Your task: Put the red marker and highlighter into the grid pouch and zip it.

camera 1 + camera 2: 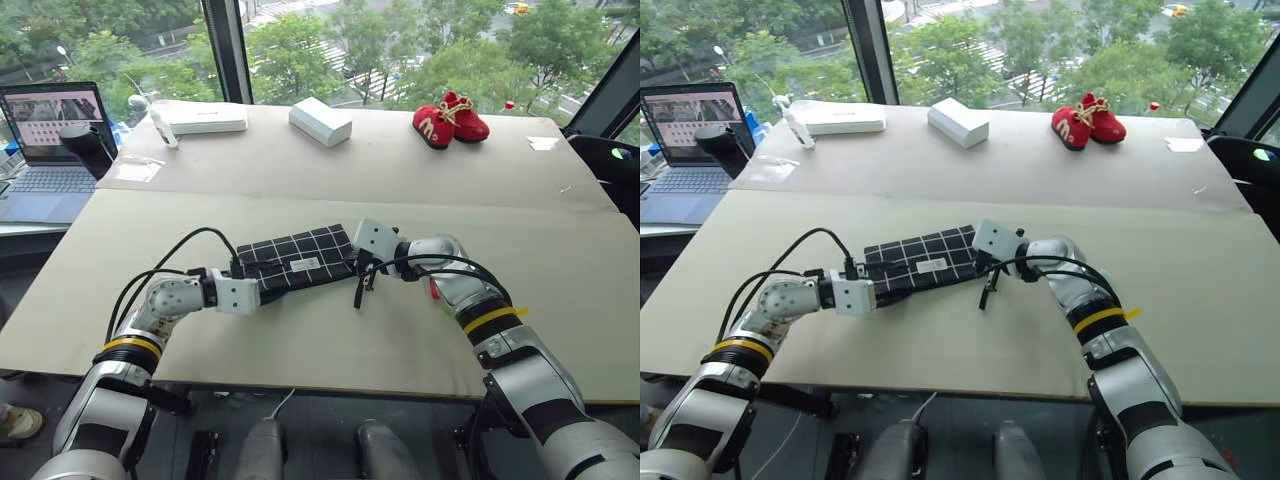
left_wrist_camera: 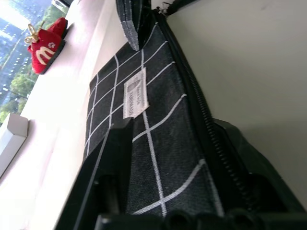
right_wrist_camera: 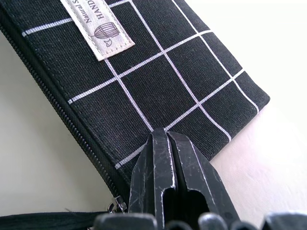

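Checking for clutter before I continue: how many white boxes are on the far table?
2. A long flat white cardboard box lies at the far left, near the laptop; a shorter white rectangular box sits angled towards the middle, left of the red baby shoes. None looks hidden.

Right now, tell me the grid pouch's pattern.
The grid pouch is black with white grid lines; clearest in the right wrist view.

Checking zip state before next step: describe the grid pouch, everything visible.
The grid pouch is a flat black fabric rectangle with white grid lines and a small white printed label. It lies on the pale table. The zipper teeth look closed along the visible edge; the pull and black strap sit at the right end. The left gripper straddles its left end; the shut right gripper presses its right corner.
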